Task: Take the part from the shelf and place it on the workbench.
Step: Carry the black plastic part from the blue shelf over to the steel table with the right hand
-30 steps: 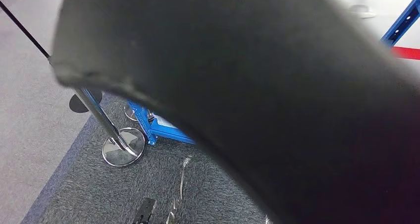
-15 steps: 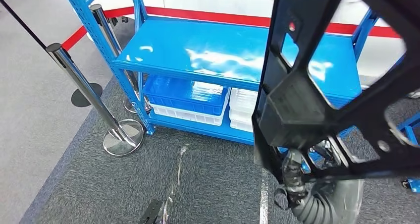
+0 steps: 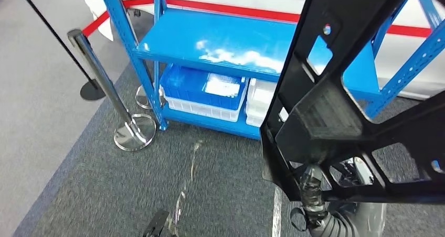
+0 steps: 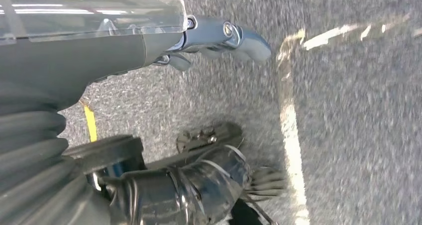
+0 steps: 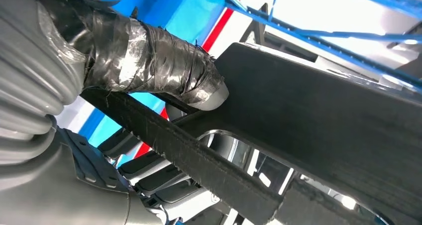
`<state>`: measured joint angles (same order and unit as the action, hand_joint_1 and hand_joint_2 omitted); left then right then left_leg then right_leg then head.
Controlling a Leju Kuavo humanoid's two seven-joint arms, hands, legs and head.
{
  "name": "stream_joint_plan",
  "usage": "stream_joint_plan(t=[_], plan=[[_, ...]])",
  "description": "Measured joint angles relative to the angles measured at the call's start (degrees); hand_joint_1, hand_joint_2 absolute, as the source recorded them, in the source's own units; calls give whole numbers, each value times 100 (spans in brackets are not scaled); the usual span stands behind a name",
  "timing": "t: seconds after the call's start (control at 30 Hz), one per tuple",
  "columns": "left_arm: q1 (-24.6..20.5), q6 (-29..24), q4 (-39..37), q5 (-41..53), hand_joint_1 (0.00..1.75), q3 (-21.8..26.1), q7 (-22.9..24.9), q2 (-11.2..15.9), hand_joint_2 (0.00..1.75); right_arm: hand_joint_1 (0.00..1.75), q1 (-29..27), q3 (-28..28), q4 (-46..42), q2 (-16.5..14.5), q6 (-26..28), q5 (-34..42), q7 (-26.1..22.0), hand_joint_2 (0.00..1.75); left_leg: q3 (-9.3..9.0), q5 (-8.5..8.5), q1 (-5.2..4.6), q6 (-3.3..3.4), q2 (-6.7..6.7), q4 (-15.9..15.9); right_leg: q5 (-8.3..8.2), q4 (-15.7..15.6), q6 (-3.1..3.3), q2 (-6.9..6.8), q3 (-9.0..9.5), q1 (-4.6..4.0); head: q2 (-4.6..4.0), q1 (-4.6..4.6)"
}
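Grey carpet floor (image 3: pixel 105 195); right hand (image 5: pixel 149 65) grips large black plastic lattice part (image 3: pixel 357 116), raised close before the head camera. Blue metal shelf (image 3: pixel 225 43) behind, blue bin (image 3: pixel 202 87) and white bins (image 3: pixel 260 103) on bottom level. Chrome stanchion post (image 3: pixel 105 90) beside shelf's corner. Left hand (image 4: pixel 219 36) hangs over carpet, fingers apart, holding nothing.

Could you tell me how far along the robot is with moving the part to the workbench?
Done: the black part is off the blue shelf and held up. In hand: the right hand grips it; the left hand hangs over the carpet. Left: setting it on the workbench.
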<state>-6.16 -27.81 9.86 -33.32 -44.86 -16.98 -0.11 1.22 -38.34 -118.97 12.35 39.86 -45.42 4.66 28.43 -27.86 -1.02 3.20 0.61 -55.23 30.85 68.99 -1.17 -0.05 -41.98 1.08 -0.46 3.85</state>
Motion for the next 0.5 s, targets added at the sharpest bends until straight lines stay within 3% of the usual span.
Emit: stream_joint_plan(t=[0.03, 0.07, 0.1, 0.13, 0.2, 0.27, 0.37, 0.43, 0.5], plan=[[-2, -4, 5, 12, 0, -16, 1, 0, 175, 175, 1, 0, 1, 0, 1, 17, -13, 175, 113, 54, 1, 1, 2, -48, 143, 336, -24, -1, -29, 3, 0, -2], [-2, -14, 14, 22, 0, -39, 4, -1, 175, 175, 5, 0, 1, 1, 1, 30, -17, 175, 232, 98, 4, -6, 6, -102, 133, 550, -49, -1, -2, 12, 0, -2], [-1, -24, 21, 34, 0, -62, 12, -1, 175, 175, 13, 0, 2, 1, 1, 47, -17, 175, 359, 138, 11, -20, 10, -166, 7, 598, -74, -2, 97, 27, 0, -2], [-2, -38, 27, 43, 0, -84, 28, -2, 175, 175, 28, 0, 2, 2, 1, 69, -16, 175, 484, 170, 22, -40, 13, -243, -162, 446, -102, -3, 285, 47, 0, 0], [-15, -61, 34, 56, 0, -107, 80, -1, 175, 175, 75, 0, 2, 1, 1, 118, -18, 175, 723, 214, 34, -93, 13, -427, -195, -219, -134, 4, 759, 65, 0, -1], [-31, -84, 38, 70, 0, -111, 120, 3, 175, 175, 111, 0, 1, 0, 5, 144, -21, 175, 868, 269, 26, -148, 4, -553, -52, -660, -83, 24, 1002, 38, 0, -1], [-41, -99, 40, 81, 0, -120, 137, 8, 175, 175, 137, -1, 5, 0, 14, 154, -25, 175, 971, 334, 43, -230, -22, -598, -134, -709, 66, 20, 932, 19, 0, -12], [-43, -99, 44, 81, 0, -150, 146, 12, 175, 175, 158, -1, 10, -5, 13, 160, -27, 175, 1101, 26, 65, -297, -34, -852, -254, -731, 170, -3, 813, 35, 0, 23], [-46, -100, 50, 81, 0, -189, 160, 14, 175, 175, 172, -2, 13, -11, 12, 181, -38, 175, 1239, -515, 92, -352, -37, -1447, -368, -739, 220, -12, 684, 32, 0, 65]])
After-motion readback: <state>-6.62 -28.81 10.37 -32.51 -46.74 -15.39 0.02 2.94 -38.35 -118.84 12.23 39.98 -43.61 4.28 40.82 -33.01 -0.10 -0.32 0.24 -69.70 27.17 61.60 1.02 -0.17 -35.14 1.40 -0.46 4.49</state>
